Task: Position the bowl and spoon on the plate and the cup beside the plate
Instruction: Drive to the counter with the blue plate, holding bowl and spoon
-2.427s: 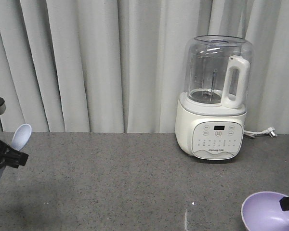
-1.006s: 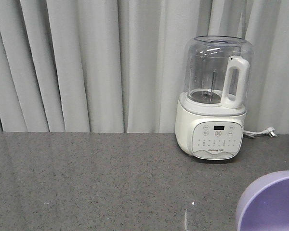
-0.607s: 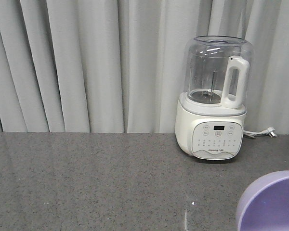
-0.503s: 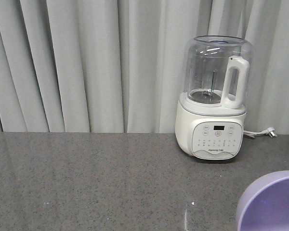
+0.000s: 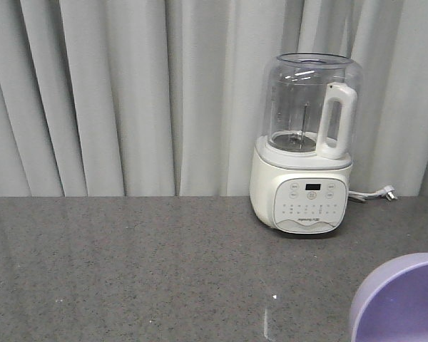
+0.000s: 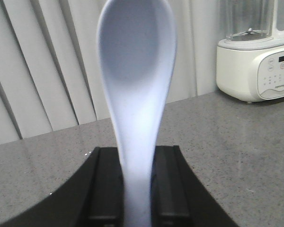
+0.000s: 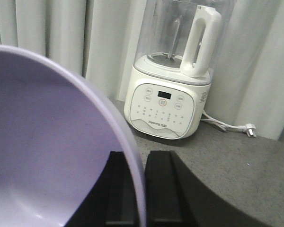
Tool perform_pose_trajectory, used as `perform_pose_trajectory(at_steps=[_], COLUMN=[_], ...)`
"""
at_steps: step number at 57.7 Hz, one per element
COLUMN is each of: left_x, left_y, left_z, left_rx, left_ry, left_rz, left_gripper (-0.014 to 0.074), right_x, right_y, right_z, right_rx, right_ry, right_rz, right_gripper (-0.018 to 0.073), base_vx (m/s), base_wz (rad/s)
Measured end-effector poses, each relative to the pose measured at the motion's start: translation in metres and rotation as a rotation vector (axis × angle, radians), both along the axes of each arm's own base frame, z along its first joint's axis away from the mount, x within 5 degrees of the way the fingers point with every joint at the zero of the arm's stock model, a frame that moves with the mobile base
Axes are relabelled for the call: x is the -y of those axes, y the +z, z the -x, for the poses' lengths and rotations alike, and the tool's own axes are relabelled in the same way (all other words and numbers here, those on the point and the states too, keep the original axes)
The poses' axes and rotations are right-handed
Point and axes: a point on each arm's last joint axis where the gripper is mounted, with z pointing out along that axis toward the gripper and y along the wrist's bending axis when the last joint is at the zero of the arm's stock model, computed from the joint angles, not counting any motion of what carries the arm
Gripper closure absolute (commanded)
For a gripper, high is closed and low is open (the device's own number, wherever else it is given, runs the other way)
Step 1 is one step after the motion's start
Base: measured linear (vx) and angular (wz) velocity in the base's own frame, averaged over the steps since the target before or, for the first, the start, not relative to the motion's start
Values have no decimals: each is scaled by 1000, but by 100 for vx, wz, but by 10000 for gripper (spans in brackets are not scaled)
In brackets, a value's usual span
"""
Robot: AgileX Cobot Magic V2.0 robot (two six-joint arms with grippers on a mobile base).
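left jaws: pinched tight on the spoon (image 6: 137,94) handle, long axis standing upright, scoop at top end | right jaws: clamped over the bowl (image 7: 47,142) rim, bowl looks lifted off the tabletop (image 5: 128,271) | plate, cup: out of view, can't tell which arm's nearer

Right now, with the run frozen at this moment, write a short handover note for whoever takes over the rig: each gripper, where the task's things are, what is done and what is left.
Left gripper: shut on the spoon by its handle, scoop pointing up.
Right gripper: shut on the rim of the bowl, which shows at the lower right of the front view, in front of the blender.
Plate and cup: in none of the views, so find them first.
Done: spoon and bowl are both in hand.
Left: bowl and spoon onto the plate, cup beside it.
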Motion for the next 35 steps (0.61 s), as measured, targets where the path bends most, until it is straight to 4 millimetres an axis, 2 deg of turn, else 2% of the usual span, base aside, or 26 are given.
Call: perform_pose_trajectory(at_steps=[17, 35], left_x=[0, 0], left_y=[0, 0], left_z=[0, 0], left_rx=[0, 0], left_ry=[0, 0], left_rz=[0, 0], left_gripper=[596, 596], right_x=[0, 0], right_y=[0, 0], right_z=[0, 0], right_rx=[0, 0], right_ry=[0, 0], right_rz=[0, 0], right_gripper=[568, 568], base_vx=[-7, -11], base_wz=[-31, -59])
